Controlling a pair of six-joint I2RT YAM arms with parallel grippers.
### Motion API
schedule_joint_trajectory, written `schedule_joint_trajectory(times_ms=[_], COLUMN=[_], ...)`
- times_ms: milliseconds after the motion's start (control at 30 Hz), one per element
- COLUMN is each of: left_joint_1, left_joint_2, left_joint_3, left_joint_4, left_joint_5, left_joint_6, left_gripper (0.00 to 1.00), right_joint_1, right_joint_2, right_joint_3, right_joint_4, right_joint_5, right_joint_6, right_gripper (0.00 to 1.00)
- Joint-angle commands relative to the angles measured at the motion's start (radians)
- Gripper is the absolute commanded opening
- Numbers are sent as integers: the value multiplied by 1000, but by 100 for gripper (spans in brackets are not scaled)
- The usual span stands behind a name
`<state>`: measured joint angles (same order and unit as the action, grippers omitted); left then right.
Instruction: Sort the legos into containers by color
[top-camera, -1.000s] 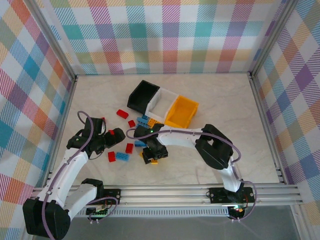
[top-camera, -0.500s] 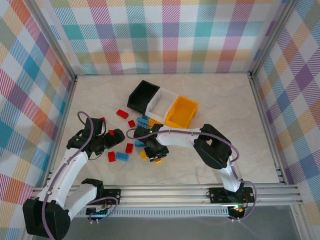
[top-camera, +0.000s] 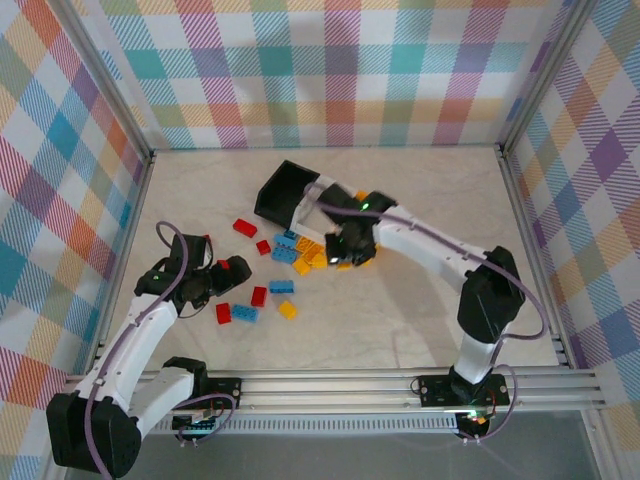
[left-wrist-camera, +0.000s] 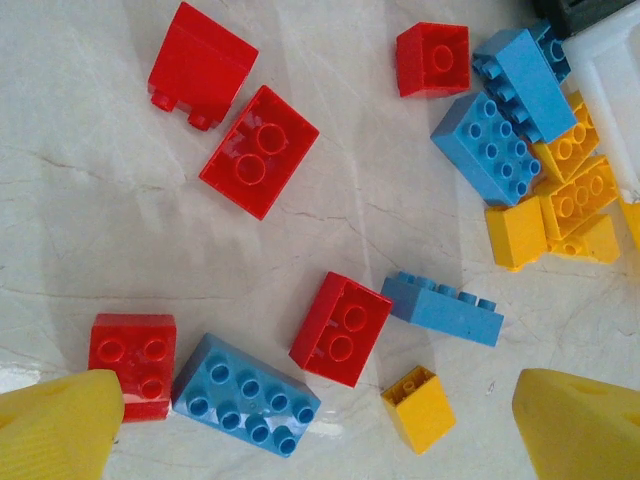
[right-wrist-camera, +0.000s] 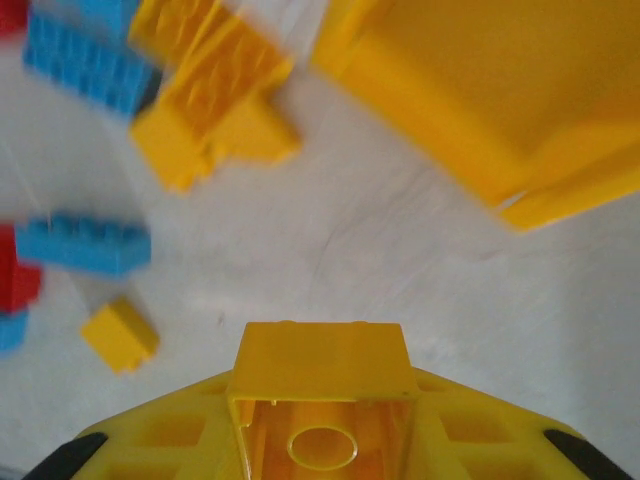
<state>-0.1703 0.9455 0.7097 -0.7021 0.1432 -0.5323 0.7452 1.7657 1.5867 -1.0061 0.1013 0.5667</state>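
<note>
My right gripper (top-camera: 349, 250) is shut on a yellow lego (right-wrist-camera: 320, 375) and hangs over the table just in front of the yellow-orange container (right-wrist-camera: 500, 90). The black container (top-camera: 285, 190) and the white container (top-camera: 313, 206) stand in a row to its left. Loose legos lie in front of them: a yellow pile (top-camera: 310, 258), a blue brick (top-camera: 281, 287), a small yellow brick (top-camera: 287, 309) and red bricks (top-camera: 259, 296). My left gripper (top-camera: 226, 274) hovers open above a blue brick (left-wrist-camera: 245, 395) and a red brick (left-wrist-camera: 340, 328), holding nothing.
The right arm (top-camera: 440, 255) reaches across the table and covers most of the yellow-orange container from above. Aluminium rails (top-camera: 330, 385) and checked walls bound the table. Bare marble (top-camera: 400, 320) lies at the front right.
My right gripper has shut on a yellow lego near the front of the pile and carried it up and back towards the yellow-orange container. The left arm has hardly moved.
</note>
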Motion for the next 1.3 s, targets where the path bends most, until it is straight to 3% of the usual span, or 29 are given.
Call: schedule_joint_trajectory(times_ms=[0, 200, 400, 667, 1000, 1267], left_joint_1=[-14, -22, -23, -24, -24, -24], left_joint_2=[11, 11, 10, 20, 42, 49], left_joint_3=[22, 38, 43, 50, 52, 51], left_joint_4=[16, -1, -22, -25, -1, 18], left_joint_5=[21, 19, 18, 6, 14, 18], left_joint_6=[-20, -24, -30, -36, -32, -36], left_gripper=[100, 100, 100, 100, 100, 100], right_joint_1=[-92, -200, -225, -237, -218, -62], right_joint_2=[33, 199, 344, 392, 260, 57], right_joint_3=[48, 184, 307, 328, 319, 131], right_joint_4=[-42, -36, -49, -47, -67, -21], right_joint_5=[-33, -59, -42, -33, -42, -156], right_joint_6=[-72, -132, -172, -173, -170, -221], right_gripper=[35, 35, 35, 48, 50, 51])
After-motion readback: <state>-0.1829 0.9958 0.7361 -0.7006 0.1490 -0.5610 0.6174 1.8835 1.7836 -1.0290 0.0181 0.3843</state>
